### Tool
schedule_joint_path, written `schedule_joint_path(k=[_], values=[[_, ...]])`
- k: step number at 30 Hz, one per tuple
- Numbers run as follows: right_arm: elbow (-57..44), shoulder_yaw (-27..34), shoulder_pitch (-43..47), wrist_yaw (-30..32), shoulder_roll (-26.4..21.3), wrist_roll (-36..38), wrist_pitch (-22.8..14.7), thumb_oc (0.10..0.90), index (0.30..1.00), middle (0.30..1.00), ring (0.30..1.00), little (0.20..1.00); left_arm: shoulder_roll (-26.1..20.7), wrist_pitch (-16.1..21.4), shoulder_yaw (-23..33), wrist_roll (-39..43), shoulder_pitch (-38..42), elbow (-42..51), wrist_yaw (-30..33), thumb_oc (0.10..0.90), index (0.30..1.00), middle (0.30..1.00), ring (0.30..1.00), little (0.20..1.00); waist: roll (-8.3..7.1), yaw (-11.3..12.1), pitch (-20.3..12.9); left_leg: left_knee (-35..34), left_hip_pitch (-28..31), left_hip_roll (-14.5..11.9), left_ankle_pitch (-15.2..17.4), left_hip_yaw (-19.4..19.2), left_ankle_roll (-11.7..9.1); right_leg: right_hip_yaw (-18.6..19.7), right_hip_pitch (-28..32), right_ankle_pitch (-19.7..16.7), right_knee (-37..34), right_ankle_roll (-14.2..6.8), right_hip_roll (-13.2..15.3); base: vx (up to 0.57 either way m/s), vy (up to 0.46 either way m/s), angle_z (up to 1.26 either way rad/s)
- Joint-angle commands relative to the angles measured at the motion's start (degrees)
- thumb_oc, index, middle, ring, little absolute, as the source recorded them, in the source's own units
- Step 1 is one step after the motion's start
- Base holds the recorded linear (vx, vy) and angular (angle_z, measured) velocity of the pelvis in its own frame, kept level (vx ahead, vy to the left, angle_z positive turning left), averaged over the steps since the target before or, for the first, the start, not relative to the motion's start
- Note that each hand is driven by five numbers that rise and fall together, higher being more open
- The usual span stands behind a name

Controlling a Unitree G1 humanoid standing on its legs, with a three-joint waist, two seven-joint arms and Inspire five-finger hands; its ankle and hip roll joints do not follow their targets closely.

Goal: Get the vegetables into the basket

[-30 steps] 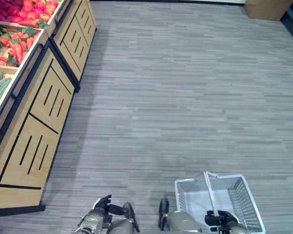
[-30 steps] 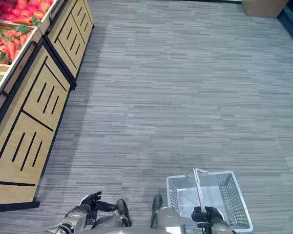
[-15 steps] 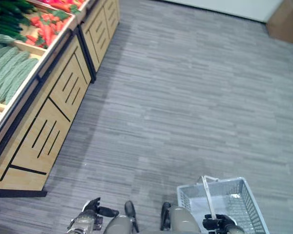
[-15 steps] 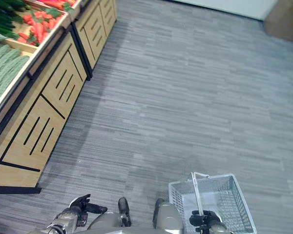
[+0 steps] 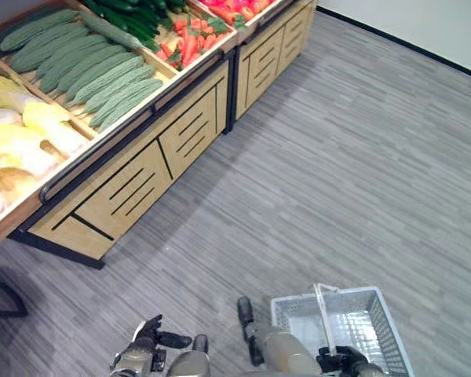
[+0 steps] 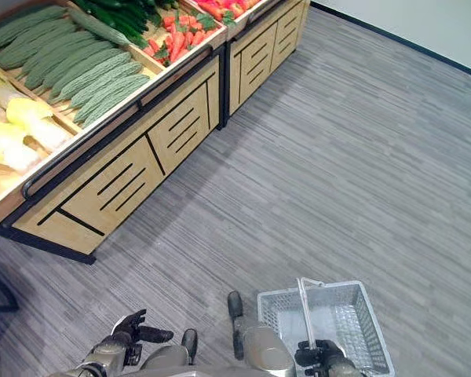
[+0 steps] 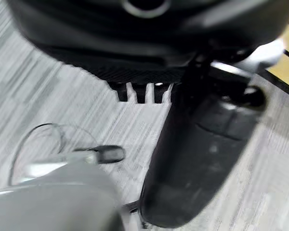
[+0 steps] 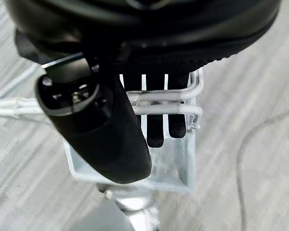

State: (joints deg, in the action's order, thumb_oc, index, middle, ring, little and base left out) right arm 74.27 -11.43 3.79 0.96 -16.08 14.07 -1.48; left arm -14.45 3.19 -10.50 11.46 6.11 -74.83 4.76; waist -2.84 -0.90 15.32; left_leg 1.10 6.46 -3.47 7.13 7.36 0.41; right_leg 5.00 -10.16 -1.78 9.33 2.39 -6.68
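Note:
The vegetables lie on a wooden stand [image 5: 141,169] at the upper left: pale green bitter gourds [image 5: 102,71], dark cucumbers [image 5: 137,14], carrots [image 5: 190,43] and yellow cabbages [image 5: 31,133]. A pale grey plastic basket [image 5: 385,314] hangs low at the right with nothing in it. My right hand [image 5: 341,360] is shut on its handle [image 8: 159,105], with the fingers [image 8: 154,130] curled over the wire. At the bottom left my left hand [image 5: 151,339] hangs with relaxed fingers, holding nothing and well away from the stand.
The stand runs diagonally from the left edge to the top middle, its front panels [image 6: 129,184] slatted with black lines. Red produce [image 5: 235,6] fills its far bin. Grey striped floor [image 5: 337,173] stretches to a white wall [image 5: 424,23] at the upper right.
The camera has swung left, so the stand and its vegetables now take up far more of the picture. Both hands and the basket keep their places relative to me.

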Motion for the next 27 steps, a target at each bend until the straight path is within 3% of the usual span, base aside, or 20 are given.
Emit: schedule_joint_path(k=[1, 3, 4, 5, 6, 7, 8, 10, 12, 20, 27], values=[[-0.37, 0.62, -1.59, -0.13, -2.3, 1.55, -1.64, 0.4, 0.3, 0.3, 0.3, 0.3, 0.08, 0.73, 0.22, 1.16, 2.78, 0.39, 0.39, 0.9, 1.0, 1.0, 1.0, 1.0, 0.28, -1.7, -0.5, 3.44, -0.54, 6.34, -0.24, -5.45, -0.35, 1.51, 1.07, 2.69, -3.09, -6.22, 3.85, 0.25, -0.309, 1.42], [-0.87, -0.15, -1.2, -0.28, -2.61, 1.06, -1.72, 0.4, 0.3, 0.3, 0.3, 0.3, 0.9, 0.55, 0.31, 2.77, 3.23, 0.39, 0.34, 0.9, 1.0, 1.0, 1.0, 1.0, 0.54, -2.29, 0.01, 9.46, -3.44, 5.93, -2.41, -6.13, -2.21, -1.33, 3.06, 3.75, -3.53, -4.73, 4.64, 0.2, -0.267, 1.3], [-1.53, -0.53, -1.32, -0.48, -2.73, 0.53, -1.76, 0.4, 0.3, 0.3, 0.3, 0.3, 1.21, 0.48, -0.37, 2.73, 3.51, 0.93, 0.27, 0.9, 1.0, 1.0, 1.0, 1.0, 0.33, -2.61, 0.81, 13.24, -5.89, 5.37, -3.96, -8.71, -3.0, -3.28, 4.23, 4.3, -3.39, -4.09, 5.66, 0.1, -0.161, 1.41], [-1.82, -0.74, -1.39, -0.55, -2.73, 0.32, -1.78, 0.4, 0.3, 0.3, 0.3, 0.3, 1.17, 0.39, -0.77, 2.34, 3.73, 1.31, 0.16, 0.9, 1.0, 1.0, 1.0, 1.0, 0.35, -3.17, 0.87, 12.45, -6.04, 4.6, -3.85, -11.06, -2.72, -4.24, 4.68, 4.84, -3.31, -3.96, 6.13, 0.06, -0.118, 1.13], [-2.24, -0.34, -1.71, -0.44, -3.1, 0.07, -1.6, 0.4, 0.3, 0.3, 0.3, 0.3, 1.4, -0.02, -1.82, 0.8, 4.31, 1.86, -0.15, 0.9, 1.0, 1.0, 1.0, 1.0, 0.81, -5.89, 0.95, 5.03, -4.63, 0.46, -4.58, -23.7, -2.31, -8.71, 6.37, 5.65, -4.35, -4.36, 8.62, 0.02, -0.029, 2.29], [-2.18, 0.0, -1.68, -0.33, -3.14, 0.13, -1.47, 0.4, 0.3, 0.3, 0.3, 0.3, 1.59, -0.09, -1.92, 0.6, 4.54, 2.12, -0.16, 0.9, 1.0, 1.0, 1.0, 1.0, 0.87, -6.47, 0.76, 3.78, -4.72, -0.17, -3.63, -27.47, -2.14, -9.78, 6.52, 5.53, -4.58, -4.6, 9.27, 0.03, 0.066, 2.63], [-1.75, 0.67, -1.8, -0.05, -3.27, -0.3, -1.42, 0.4, 0.3, 0.3, 0.3, 0.3, 2.08, -0.17, -2.32, 0.08, 4.9, 2.42, -0.18, 0.9, 1.0, 1.0, 1.0, 1.0, 1.87, -7.41, 0.49, 1.88, -4.5, -0.73, -3.99, -31.24, -3.04, -11.64, 6.85, 6.3, -4.39, -5.36, 9.64, 0.06, 0.134, 2.92], [-1.19, 0.92, -1.21, 0.57, -2.88, -0.41, -1.18, 0.4, 0.3, 0.3, 0.3, 0.3, 2.18, -0.11, -2.26, 0.55, 4.66, 2.32, -0.32, 0.9, 1.0, 1.0, 1.0, 1.0, 2.9, -7.74, -0.38, 0.59, -3.46, 0.23, -2.95, -30.89, -2.39, -11.89, 6.26, 6.95, -3.1, -5.9, 9.82, 0.11, 0.262, 0.57], [-0.65, 0.54, -1.06, 0.6, -2.34, -1.58, -0.87, 0.4, 0.3, 0.3, 0.3, 0.3, 1.96, -0.07, -2.03, 0.14, 4.22, 2.26, -0.34, 0.9, 1.0, 1.0, 1.0, 1.0, 2.86, -6.96, -0.41, -0.02, -2.76, 1.03, -1.97, -31.26, -1.2, -10.95, 6.51, 5.74, -3.54, -6.75, 10.56, 0.08, 0.359, -0.79], [0.38, 0.65, -0.2, 0.85, -1.1, -2.83, -0.47, 0.4, 0.3, 0.3, 0.3, 0.3, 0.4, -0.23, -1.23, -1.45, 2.92, 1.99, 0.08, 0.9, 1.0, 1.0, 1.0, 1.0, 2.08, -4.82, -0.76, -3.14, 0.22, 3.36, -0.74, -32.34, 1.35, -7.83, 6.28, 3.85, -2.35, -9.52, 11.31, 0.02, 0.234, -0.23], [0.95, 0.14, -0.76, 0.53, -0.38, -3.5, -0.15, 0.4, 0.3, 0.3, 0.3, 0.3, 0.48, -0.21, -0.66, -1.51, 2.38, 1.67, 0.43, 0.9, 1.0, 1.0, 1.0, 1.0, 1.18, -3.81, -1.42, -4.64, 1.47, 4.29, -0.38, -31.25, 2.18, -7.73, 6.73, 3.63, -2.76, -10.19, 11.48, 0.0, 0.109, -0.15]])
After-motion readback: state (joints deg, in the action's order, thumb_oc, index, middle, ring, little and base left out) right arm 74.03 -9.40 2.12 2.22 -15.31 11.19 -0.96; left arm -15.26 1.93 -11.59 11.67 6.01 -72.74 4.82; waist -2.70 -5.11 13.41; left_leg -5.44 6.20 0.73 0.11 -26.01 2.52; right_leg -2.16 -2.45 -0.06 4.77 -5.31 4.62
